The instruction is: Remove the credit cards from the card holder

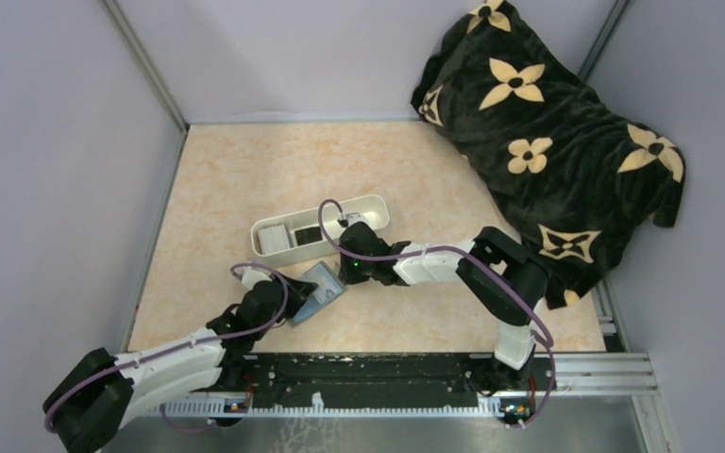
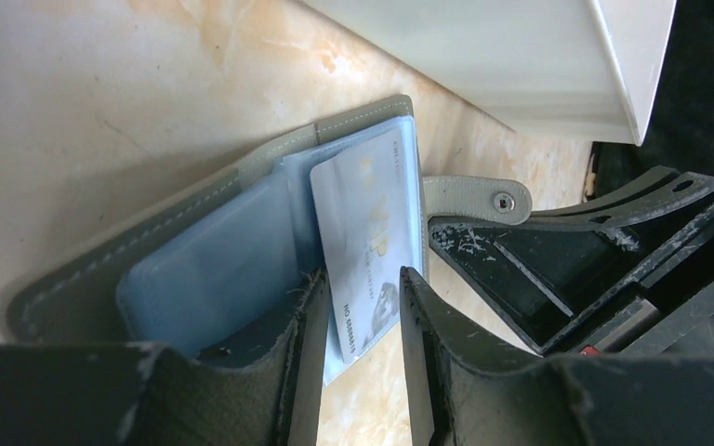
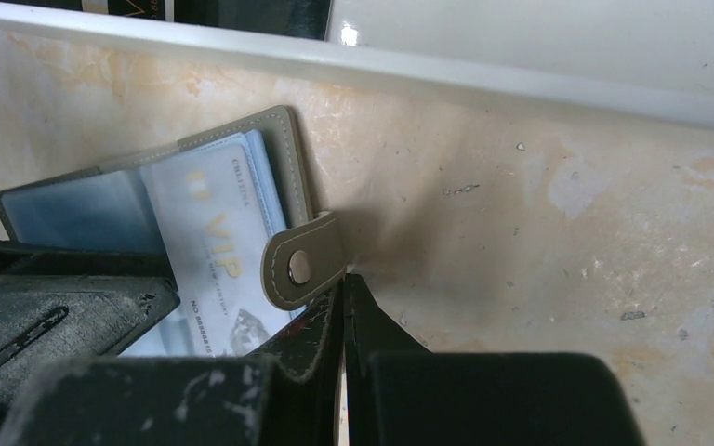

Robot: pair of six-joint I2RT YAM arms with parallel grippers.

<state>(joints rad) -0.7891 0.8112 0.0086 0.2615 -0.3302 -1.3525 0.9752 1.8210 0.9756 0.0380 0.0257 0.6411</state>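
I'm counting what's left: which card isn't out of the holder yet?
The pale VIP card, sticking partway out of the grey card holder between the left gripper fingers; the other cards lie in the white tray.

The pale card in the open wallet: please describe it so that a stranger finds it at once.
Find the white tray; below it in the top view lies the open grey wallet. The card sticks out of its strap-side pocket, straddled by the left claw. Unlike the plain sleeves around it, it carries VIP lettering.
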